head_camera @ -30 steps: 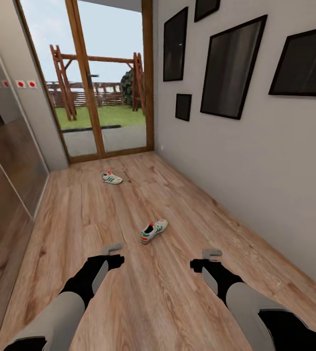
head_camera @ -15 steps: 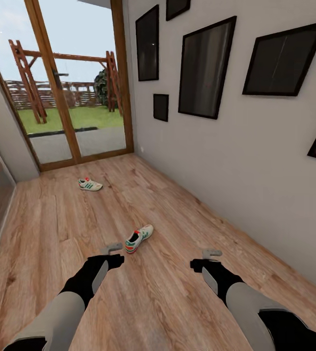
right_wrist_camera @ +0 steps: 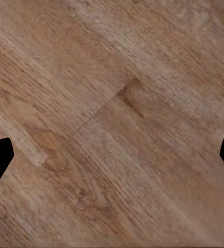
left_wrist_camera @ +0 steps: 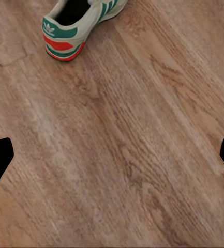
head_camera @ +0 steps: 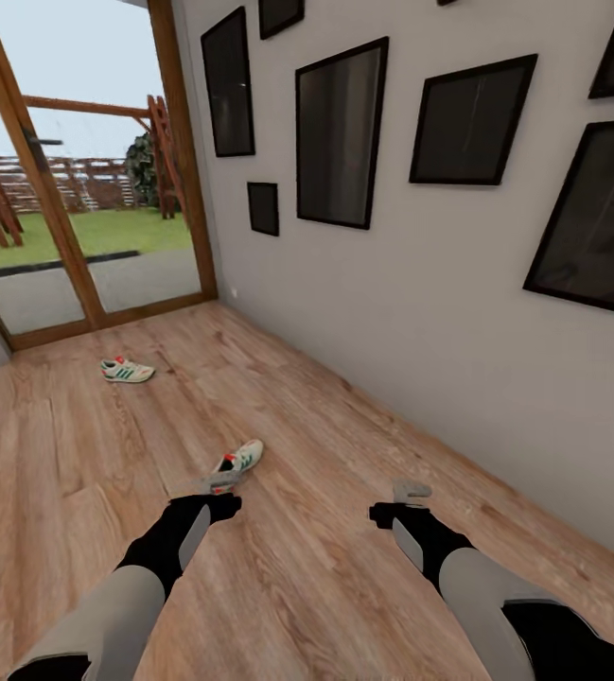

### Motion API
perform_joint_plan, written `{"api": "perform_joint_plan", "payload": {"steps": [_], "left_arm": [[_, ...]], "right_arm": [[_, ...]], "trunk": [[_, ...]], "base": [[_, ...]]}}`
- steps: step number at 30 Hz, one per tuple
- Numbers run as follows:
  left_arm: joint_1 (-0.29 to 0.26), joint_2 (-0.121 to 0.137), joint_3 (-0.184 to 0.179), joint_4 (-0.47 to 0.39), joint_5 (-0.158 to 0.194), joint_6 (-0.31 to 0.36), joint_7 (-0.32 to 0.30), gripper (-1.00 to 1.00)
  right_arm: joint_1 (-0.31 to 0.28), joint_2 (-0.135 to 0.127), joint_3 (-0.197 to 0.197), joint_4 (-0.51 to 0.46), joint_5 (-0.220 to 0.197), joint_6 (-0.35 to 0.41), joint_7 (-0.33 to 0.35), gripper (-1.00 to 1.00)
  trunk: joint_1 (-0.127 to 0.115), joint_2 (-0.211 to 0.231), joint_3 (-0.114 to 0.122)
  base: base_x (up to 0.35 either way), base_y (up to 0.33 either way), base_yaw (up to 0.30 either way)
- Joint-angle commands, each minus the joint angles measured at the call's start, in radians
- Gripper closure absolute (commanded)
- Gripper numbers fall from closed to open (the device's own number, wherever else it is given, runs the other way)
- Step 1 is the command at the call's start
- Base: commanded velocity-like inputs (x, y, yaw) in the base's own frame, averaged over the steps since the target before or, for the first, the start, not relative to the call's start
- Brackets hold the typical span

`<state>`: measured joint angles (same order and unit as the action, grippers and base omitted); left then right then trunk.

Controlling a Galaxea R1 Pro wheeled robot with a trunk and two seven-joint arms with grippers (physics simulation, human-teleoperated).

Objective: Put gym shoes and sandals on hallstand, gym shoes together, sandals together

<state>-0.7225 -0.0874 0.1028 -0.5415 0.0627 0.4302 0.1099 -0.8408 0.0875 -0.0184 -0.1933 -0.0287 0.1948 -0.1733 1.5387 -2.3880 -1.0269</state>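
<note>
View change: the whole head picture has slid left against the earlier frames, so the camera has turned right; the shoes themselves have not moved.
Consequence: the turn puts the picture wall (head_camera: 458, 284) ahead; no shoe is lifted yet, so I judge the task barely begun.
Far gym shoe (head_camera: 127, 370): lies on the corridor floor (head_camera: 307, 567) near the glazed door (head_camera: 79, 189), well apart from its mate.
Near gym shoe (head_camera: 240, 461): on the floor just beyond the left gripper (head_camera: 219, 484); the left wrist view shows its red heel (left_wrist_camera: 65, 45) ahead.
Left arm: stretched forward and low, fingers spread wide, holding nothing.
Right arm: same forward pose; right gripper (head_camera: 411, 491) likewise spread wide and empty over bare planks.
Sandals, hallstand: not located from this position.
</note>
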Motion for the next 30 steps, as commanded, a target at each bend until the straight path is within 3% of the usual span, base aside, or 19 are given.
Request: {"api": "perform_joint_plan", "payload": {"steps": [1, 15, 24, 30], "left_arm": [[0.000, 0.000, 0.000, 0.000, 0.000, 0.000, 0.000, -1.00], [0.000, 0.000, 0.000, -0.002, 0.000, 0.001, 0.001, -1.00], [0.000, 0.000, 0.000, -0.003, 0.000, 0.001, 0.001, -1.00], [0.000, 0.000, 0.000, -0.003, 0.000, 0.001, 0.000, -1.00]], "right_arm": [[0.000, 0.000, 0.000, 0.000, 0.000, 0.000, 0.000, -1.00], [0.000, 0.000, 0.000, 0.000, 0.001, 0.000, 0.000, -1.00], [0.000, 0.000, 0.000, 0.000, 0.000, -0.001, 0.000, -1.00], [0.000, 0.000, 0.000, 0.000, 0.000, -0.001, 0.000, -1.00]], "trunk": [[0.000, 0.000, 0.000], [0.000, 0.000, 0.000], [0.000, 0.000, 0.000], [0.000, 0.000, 0.000]], "base": [[0.000, 0.000, -0.300], [0.023, 0.016, -0.300], [0.236, 0.152, -0.257], [0.307, 0.188, -0.055]]}}
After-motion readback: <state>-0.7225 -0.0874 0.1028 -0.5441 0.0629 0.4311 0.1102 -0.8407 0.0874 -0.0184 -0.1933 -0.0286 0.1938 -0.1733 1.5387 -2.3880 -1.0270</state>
